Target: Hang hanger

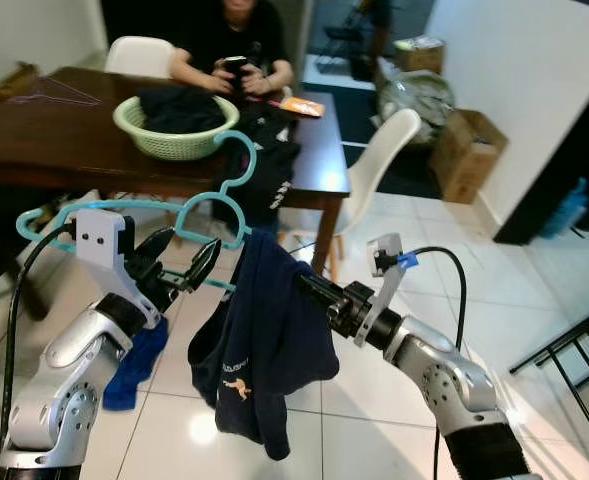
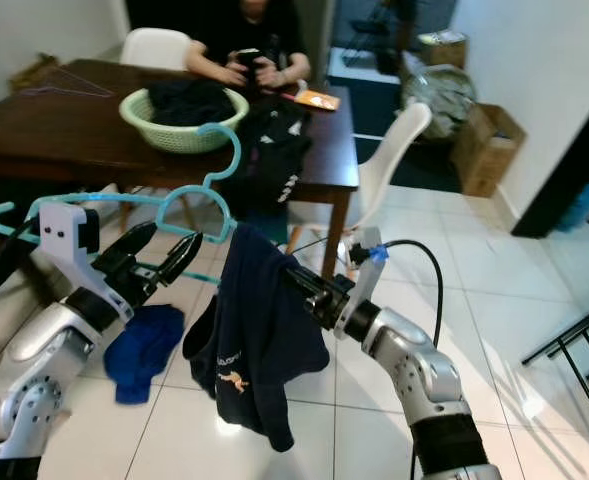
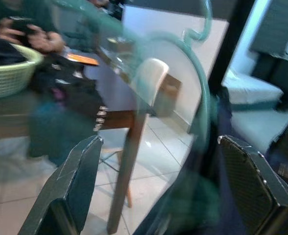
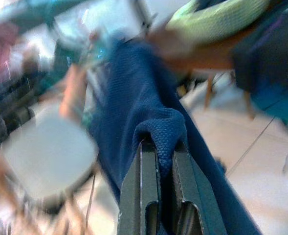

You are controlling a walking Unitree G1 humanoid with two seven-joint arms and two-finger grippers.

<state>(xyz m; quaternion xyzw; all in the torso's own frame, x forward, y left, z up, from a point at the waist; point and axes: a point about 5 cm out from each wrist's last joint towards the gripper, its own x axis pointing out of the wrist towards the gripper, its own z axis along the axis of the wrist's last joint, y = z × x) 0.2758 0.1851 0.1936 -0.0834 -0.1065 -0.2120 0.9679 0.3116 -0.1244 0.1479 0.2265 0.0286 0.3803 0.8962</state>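
Before me, hanger (image 1: 144, 215): long axis level, hook up.
My left gripper (image 1: 179, 268): fingers apart around it.
My right gripper (image 4: 158, 169): clamped on navy shirt (image 1: 269, 345).

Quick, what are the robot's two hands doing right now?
Left gripper: open, fingers on either side of the teal hanger.
Right gripper: shut, pinching the navy shirt.

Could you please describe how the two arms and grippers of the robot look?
Both arms are silver metal with rounded joints. The left gripper and right gripper each have two long black fingers with textured pads. A white box sits on each wrist. A black cable loops along each arm, with a blue tag on the right one.
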